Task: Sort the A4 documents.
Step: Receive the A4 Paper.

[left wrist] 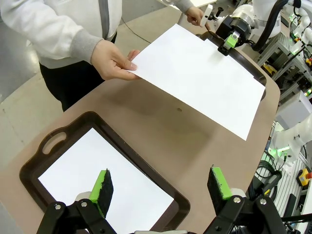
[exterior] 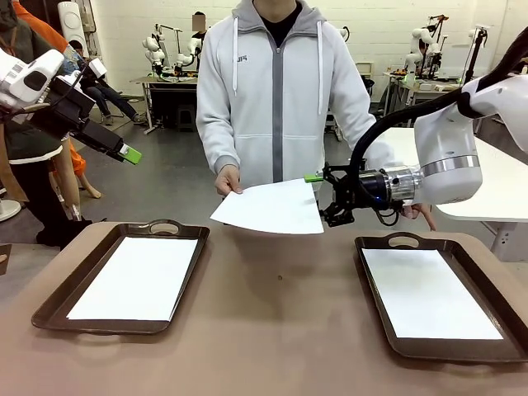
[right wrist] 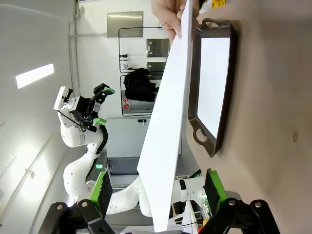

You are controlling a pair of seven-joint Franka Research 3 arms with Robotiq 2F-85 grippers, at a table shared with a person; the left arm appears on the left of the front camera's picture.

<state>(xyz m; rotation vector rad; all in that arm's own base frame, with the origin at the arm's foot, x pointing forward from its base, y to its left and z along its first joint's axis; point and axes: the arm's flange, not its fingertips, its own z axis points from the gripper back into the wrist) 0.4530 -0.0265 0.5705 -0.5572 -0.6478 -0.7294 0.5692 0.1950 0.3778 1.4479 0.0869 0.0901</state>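
Nearest us the bare table (exterior: pixel 272 330), with a sheet lying in the left tray (exterior: pixel 49 307) and another in the right tray (exterior: pixel 388 332). The left gripper (exterior: pixel 128 154) hangs high, jaws wide and empty, while the person's hand (exterior: pixel 228 179) pinches a white A4 sheet (exterior: pixel 272 206) in mid-air. The right gripper (exterior: pixel 318 198), jaws spread, straddles its far edge — close off-line and that floppy paper could buckle or slip free!

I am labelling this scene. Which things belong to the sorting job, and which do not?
Job: held sheet; sheet in left tray; sheet in right tray; right hand, open at the held sheet.
Not the job: person's hand; other tables behind.
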